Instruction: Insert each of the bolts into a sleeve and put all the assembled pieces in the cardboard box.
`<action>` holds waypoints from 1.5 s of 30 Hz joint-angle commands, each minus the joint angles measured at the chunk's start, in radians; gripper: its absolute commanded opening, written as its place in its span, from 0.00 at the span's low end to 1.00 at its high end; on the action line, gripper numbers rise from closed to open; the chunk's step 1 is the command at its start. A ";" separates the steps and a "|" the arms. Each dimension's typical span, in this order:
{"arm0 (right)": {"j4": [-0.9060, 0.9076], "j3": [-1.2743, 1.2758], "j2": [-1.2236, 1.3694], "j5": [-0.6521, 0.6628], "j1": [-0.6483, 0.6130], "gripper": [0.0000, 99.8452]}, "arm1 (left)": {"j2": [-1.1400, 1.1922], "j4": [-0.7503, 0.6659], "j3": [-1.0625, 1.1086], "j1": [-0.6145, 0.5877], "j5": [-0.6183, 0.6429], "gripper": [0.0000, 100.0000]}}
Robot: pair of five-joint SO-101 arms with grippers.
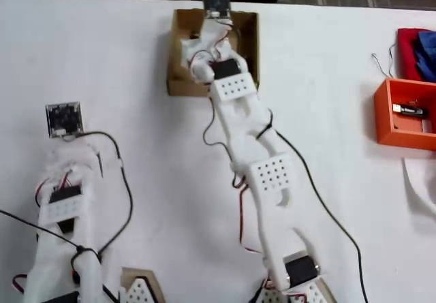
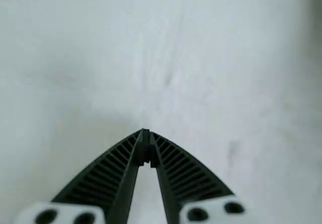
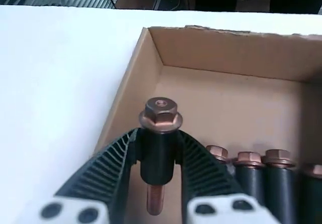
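Right gripper (image 3: 157, 139) clamped on a black sleeve (image 3: 156, 166) with its copper bolt (image 3: 161, 117) seated, over the cardboard box (image 3: 226, 53).
I see the bolt's hex head on top of the sleeve and its threaded end poking out below, the piece held between the jaws near a corner of the box. Four more assembled pieces (image 3: 261, 176) sit side by side inside the box, just beside it. My left gripper (image 2: 145, 139) is closed, tips touching, above the white table (image 2: 151, 48).

bolt (image 3: 161, 117) copper | sleeve (image 3: 156, 158) black | cardboard box (image 3: 231, 53) brown | right pincer (image 3: 157, 142) black, ribbed | table (image 3: 50, 58) white | bin (image 1: 390, 131) orange
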 commanded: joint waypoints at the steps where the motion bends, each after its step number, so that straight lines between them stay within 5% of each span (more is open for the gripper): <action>1: -0.056 0.012 -0.016 0.009 -0.008 0.02 | -0.015 -0.021 -0.005 -0.006 0.003 0.03; 45: -0.082 0.038 0.090 0.017 -0.008 0.02 | -0.015 -0.015 -0.004 0.018 0.000 0.03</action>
